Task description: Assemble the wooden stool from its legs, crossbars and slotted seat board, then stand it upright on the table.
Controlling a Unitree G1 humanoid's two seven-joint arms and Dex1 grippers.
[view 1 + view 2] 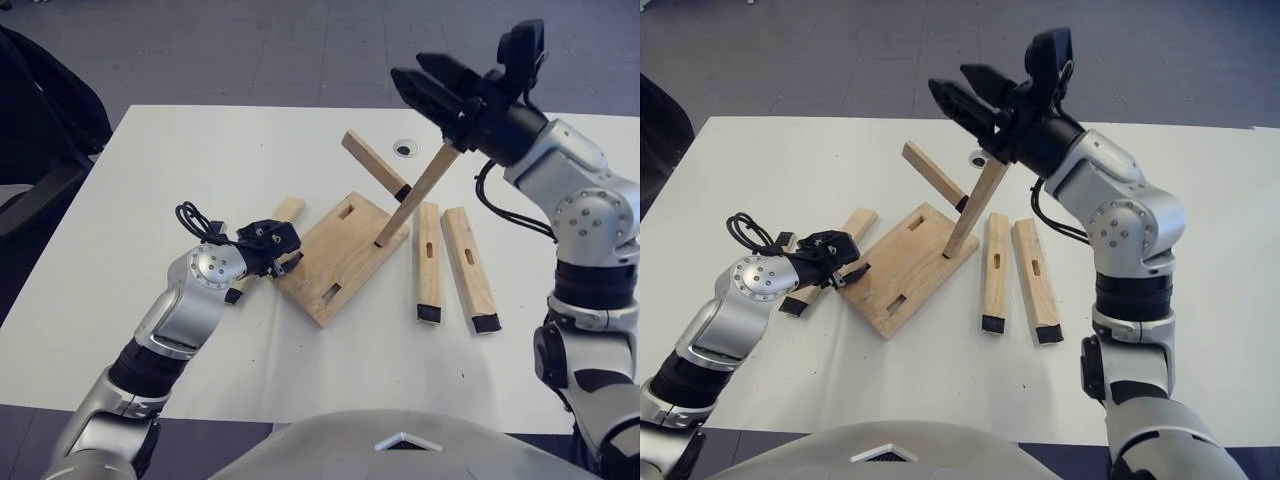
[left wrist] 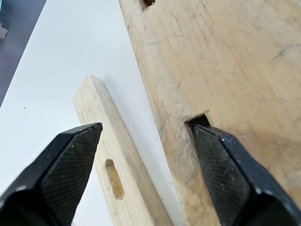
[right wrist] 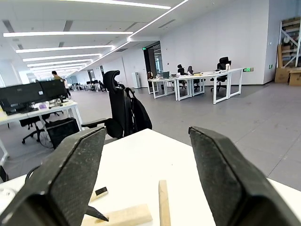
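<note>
**On the seat board (image 1: 350, 257): one leg in, most of the stool unbuilt**

At the seat board's far right corner a tilted leg (image 1: 415, 196) stands with its lower end in a slot. Its top end is hidden behind my right gripper (image 1: 407, 65), whose fingers are spread wide with nothing between them. I judge that the slot props the leg up, not a grasp.

Just behind the same corner a slanted piece (image 1: 370, 160) rises at an angle, its black-banded end close to the tilted leg. I cannot tell whether it is seated in anything.

Along the board's left edge my left gripper (image 2: 146, 126) is open and holds nothing. One finger is at a notch in the board, the other over a slotted leg (image 1: 289, 209) lying flat just beside that edge. To the right of the board two more slotted legs (image 1: 428, 255) (image 1: 468, 262) lie side by side on the table (image 1: 200, 170), black caps toward me.

As I read it, the work is at an early stage. One joint is perhaps started, and two slots in the board show open. Three legs are loose. I cannot pick out any crossbar for certain. The board rests on the table, so seating the remaining legs, bracing them and standing the stool upright are all left to do.
</note>
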